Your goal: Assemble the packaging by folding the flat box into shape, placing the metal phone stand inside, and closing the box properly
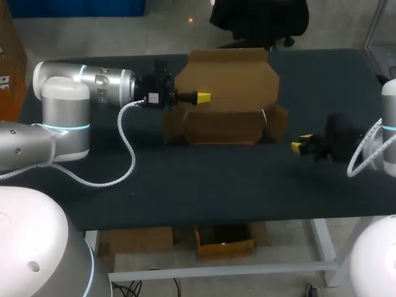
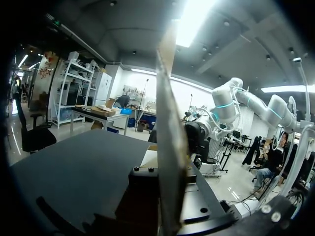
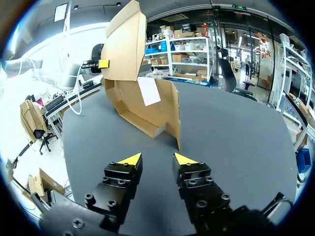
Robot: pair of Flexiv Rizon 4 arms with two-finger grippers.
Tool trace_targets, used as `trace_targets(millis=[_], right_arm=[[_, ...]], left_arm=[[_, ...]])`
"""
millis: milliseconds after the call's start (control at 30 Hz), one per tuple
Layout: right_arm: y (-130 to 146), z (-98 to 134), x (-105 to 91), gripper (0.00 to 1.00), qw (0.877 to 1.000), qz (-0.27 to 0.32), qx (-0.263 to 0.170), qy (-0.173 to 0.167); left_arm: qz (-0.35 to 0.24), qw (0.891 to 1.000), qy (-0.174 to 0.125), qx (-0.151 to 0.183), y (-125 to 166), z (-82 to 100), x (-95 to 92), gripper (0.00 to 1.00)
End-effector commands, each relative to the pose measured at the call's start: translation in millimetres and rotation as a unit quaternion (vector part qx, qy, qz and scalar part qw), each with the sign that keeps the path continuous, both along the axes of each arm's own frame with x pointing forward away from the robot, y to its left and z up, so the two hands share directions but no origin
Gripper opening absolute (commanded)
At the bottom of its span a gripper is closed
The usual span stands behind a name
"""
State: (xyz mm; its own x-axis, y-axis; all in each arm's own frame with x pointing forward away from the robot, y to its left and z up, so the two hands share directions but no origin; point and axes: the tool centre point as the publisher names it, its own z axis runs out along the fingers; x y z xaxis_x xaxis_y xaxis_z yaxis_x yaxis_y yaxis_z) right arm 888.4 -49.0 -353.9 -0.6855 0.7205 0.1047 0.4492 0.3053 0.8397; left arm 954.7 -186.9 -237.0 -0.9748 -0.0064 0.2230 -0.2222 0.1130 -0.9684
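A brown cardboard box (image 1: 213, 124) stands open at the back middle of the table, its big lid flap (image 1: 226, 77) raised. My left gripper (image 1: 204, 97) is shut on that flap's left edge. In the left wrist view the flap (image 2: 170, 147) runs edge-on straight ahead of the gripper. My right gripper (image 1: 303, 145) sits low over the table to the right of the box, open and holding nothing. In its own view the right gripper (image 3: 157, 160) faces the box (image 3: 142, 105), a white slip (image 3: 148, 91) hanging inside. No phone stand shows.
The left arm's white coiled cable (image 1: 127, 151) loops over the dark table (image 1: 204, 192) to the left of the box. The right arm's cable (image 1: 362, 154) hangs near the right edge.
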Motion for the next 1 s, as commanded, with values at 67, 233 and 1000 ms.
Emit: trace_targets(millis=[67,233,1000], right_arm=[[-1,-7,24.5,0.41,1.000,0.007,-0.010,0.009],[0,-8,41.6,0.42,1.000,0.020,-0.017,0.002],[27,-22,88.7,0.40,0.997,0.074,-0.011,-0.002]], left_arm=[[0.001,1.000,0.000,-0.001,-2,-4.0,-0.1,0.00],[0.001,1.000,0.000,-0.001,-2,-4.0,-0.1,0.00],[0.001,1.000,0.000,-0.001,-2,-4.0,-0.1,0.00]])
